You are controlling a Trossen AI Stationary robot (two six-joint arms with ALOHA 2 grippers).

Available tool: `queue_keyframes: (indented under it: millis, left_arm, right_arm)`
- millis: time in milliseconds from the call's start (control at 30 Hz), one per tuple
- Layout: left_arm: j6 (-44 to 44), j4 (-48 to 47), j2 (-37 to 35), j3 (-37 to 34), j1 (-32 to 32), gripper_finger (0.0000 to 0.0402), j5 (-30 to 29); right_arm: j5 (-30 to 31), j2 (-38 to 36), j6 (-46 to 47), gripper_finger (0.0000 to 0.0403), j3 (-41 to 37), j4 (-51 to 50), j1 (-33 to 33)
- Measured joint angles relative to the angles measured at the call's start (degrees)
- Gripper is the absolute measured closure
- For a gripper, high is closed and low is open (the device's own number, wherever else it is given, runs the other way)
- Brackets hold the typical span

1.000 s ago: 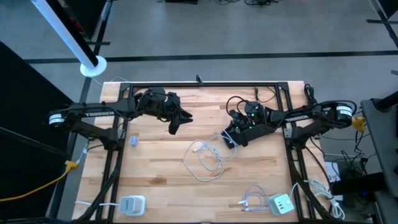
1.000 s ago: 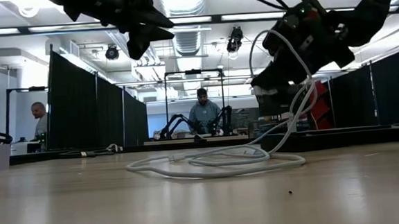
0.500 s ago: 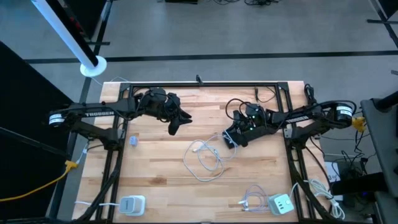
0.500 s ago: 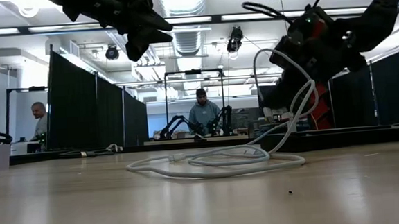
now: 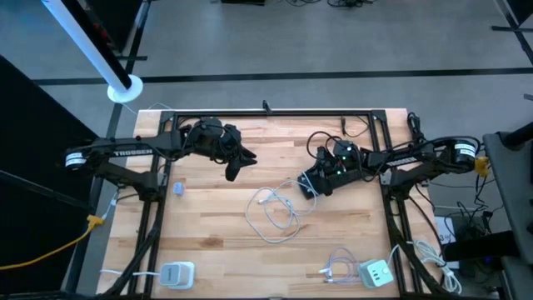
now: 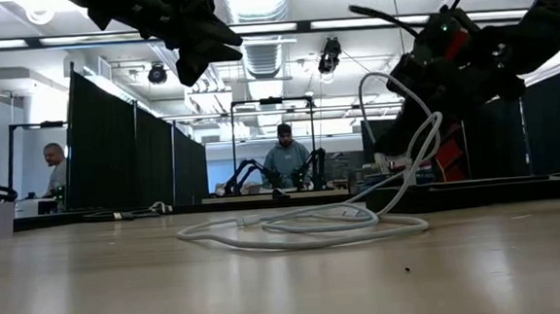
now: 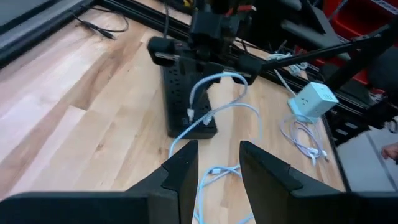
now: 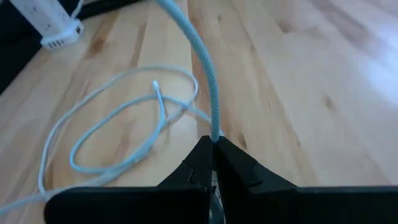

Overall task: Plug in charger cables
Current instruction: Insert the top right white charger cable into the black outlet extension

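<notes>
Power strip (image 7: 185, 93), black, lying on the wooden table (image 5: 208, 225) and taken as the landmark for everything else. Directly over its far end in the left wrist view, right gripper (image 5: 321, 177) (image 8: 213, 146) (image 6: 388, 139), tilted downward, fingers clenched on a white charger cable (image 8: 208, 81). From that pinch, cable (image 7: 214, 109) arching up and dropping back to the strip's face, then trailing off the strip's near end into loose loops (image 5: 271, 218) on the bare wood beside it; same loops lying flat in the low view (image 6: 304, 235). One tiny plug end resting inside the loops. Cannot tell whether any plug is seated in a socket.

Across the loops from the strip, left gripper (image 5: 234, 171) (image 7: 217, 168) (image 6: 192, 65), raised off the table, pointed toward the strip, fingers slightly parted and grasping nothing.

Well apart from the strip toward the table's front edge: white charger cube (image 5: 376, 272) (image 7: 313, 99) with a coiled white cable (image 5: 337, 268) just beside it. Farther along that front edge, white charger block (image 5: 176, 274).

Beyond the table in the low view, two people (image 6: 285, 157) in the room.
</notes>
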Motion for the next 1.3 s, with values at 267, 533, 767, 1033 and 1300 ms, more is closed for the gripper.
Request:
queue_keyframes:
  millis: [267,533,767,1033,1300]
  left_arm:
    - [0.0,0.0,0.0,0.0,0.0,0.0296,-0.1]
    - [0.0,0.0,0.0,0.0,0.0,0.0296,-0.2]
    - [0.0,0.0,0.0,0.0,0.0,0.0297,-0.2]
    - [0.0,0.0,0.0,0.0,0.0,0.0297,-0.2]
    - [0.0,0.0,0.0,0.0,0.0,0.0297,-0.2]
  right_arm:
    - [0.0,0.8,-0.6,0.0403,-0.1,-2.4,1.8]
    - [3.6,0.8,-2.1,0.0403,-0.1,-1.9,2.2]
    - [4.4,0.8,-1.4,0.0403,-0.1,-1.8,2.2]
    - [4.0,0.8,-0.1,0.0403,0.0,-1.7,3.7]
    - [7.8,0.8,-0.3,0.0403,0.0,-1.9,4.5]
